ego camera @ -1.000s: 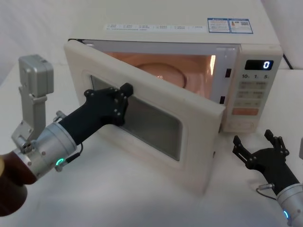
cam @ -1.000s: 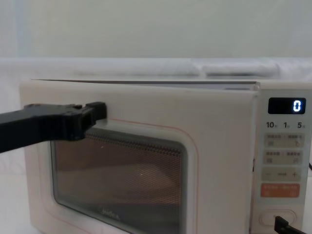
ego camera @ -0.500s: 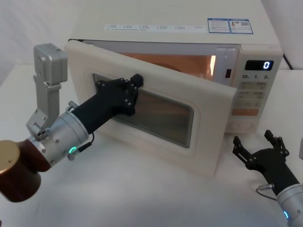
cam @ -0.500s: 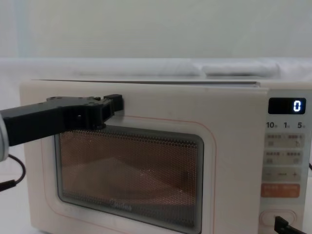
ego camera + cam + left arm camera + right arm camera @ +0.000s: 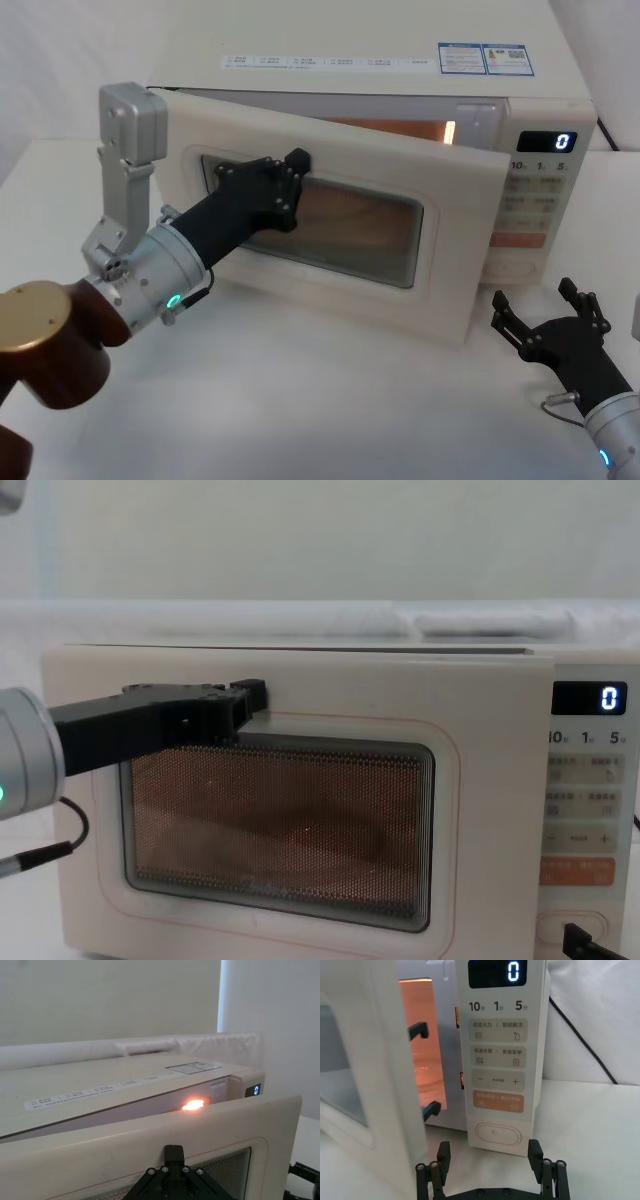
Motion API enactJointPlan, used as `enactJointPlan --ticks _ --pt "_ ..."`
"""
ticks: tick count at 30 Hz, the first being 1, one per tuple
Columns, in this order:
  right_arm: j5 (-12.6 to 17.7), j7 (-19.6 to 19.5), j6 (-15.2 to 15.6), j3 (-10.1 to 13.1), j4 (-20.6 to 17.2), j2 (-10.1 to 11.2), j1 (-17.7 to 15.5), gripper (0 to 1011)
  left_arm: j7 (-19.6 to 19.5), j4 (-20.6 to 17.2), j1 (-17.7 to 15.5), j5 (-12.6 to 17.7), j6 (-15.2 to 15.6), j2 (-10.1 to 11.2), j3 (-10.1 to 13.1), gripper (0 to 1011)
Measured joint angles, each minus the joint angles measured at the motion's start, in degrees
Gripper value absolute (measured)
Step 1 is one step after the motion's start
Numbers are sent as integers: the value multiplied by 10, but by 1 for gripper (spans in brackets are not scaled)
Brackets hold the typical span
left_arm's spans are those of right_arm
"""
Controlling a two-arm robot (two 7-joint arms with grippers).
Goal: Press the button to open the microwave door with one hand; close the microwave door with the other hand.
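Left end effector (image 5: 297, 160), fingers' state unclear, against the ajar microwave door (image 5: 460, 220); right end effector (image 5: 548, 308) open.

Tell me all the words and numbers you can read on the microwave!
"0": on the black display of the microwave.
"10", "1", "5": in a row under the display, with the tiny signs "秒", "分", "分".
"-" and "+": on a small cream key.
Other cream keys: "微波火力", "智能解冻", "微波杀菌", "美食菜单".
Orange key: "暂停/取消", "确定/开始".
Top stickers: print too small to read.
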Motion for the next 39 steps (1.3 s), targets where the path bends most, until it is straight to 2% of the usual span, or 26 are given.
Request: enactJointPlan --ticks 17,39 --pt "0 0 0 0 0 0 0 1002 14 41 -41 22 10 -32 12 0" --pt "0 0 0 0 0 0 0 1002 14 77 -66 38 12 -53 13 0"
